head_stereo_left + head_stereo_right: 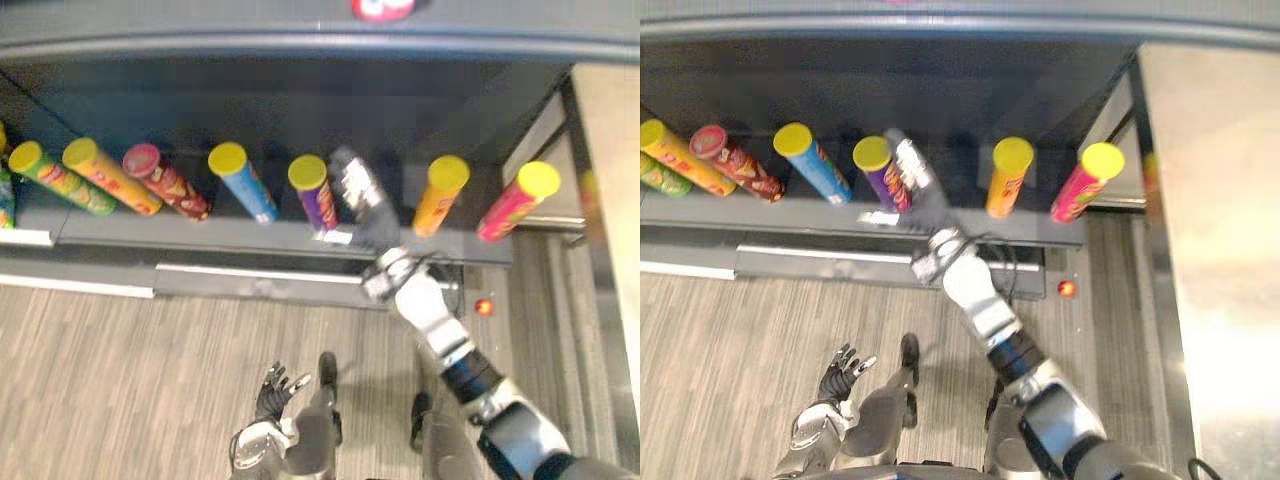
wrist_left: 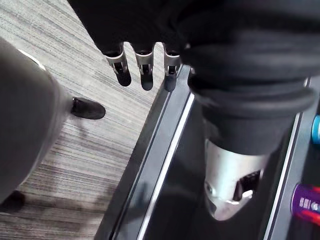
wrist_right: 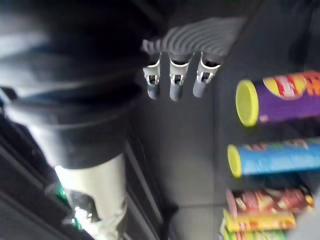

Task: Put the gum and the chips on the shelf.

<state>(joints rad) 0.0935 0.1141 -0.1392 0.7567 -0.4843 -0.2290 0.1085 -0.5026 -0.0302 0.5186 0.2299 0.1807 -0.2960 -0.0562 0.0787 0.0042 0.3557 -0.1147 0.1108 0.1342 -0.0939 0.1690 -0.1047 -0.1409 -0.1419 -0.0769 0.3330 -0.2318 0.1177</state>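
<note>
Several chip cans with yellow lids stand in a row on the dark shelf (image 1: pixel 250 236): a blue can (image 1: pixel 243 182), a purple can (image 1: pixel 315 192), an orange can (image 1: pixel 440 195) and a pink can (image 1: pixel 515 203). My right hand (image 1: pixel 358 192) reaches into the shelf between the purple and the orange can. Its fingers (image 3: pixel 171 82) are straight and hold nothing, with the purple can (image 3: pixel 285 100) and the blue can (image 3: pixel 275 157) beside them. My left hand (image 1: pixel 275 390) hangs low over the floor, fingers (image 2: pixel 145 70) spread and empty.
More cans stand at the shelf's left: green (image 1: pixel 60 178), orange (image 1: pixel 110 177) and red (image 1: pixel 165 182). A pale counter (image 1: pixel 610 200) borders the shelf on the right. A small red round thing (image 1: pixel 485 307) lies on the floor by the shelf base.
</note>
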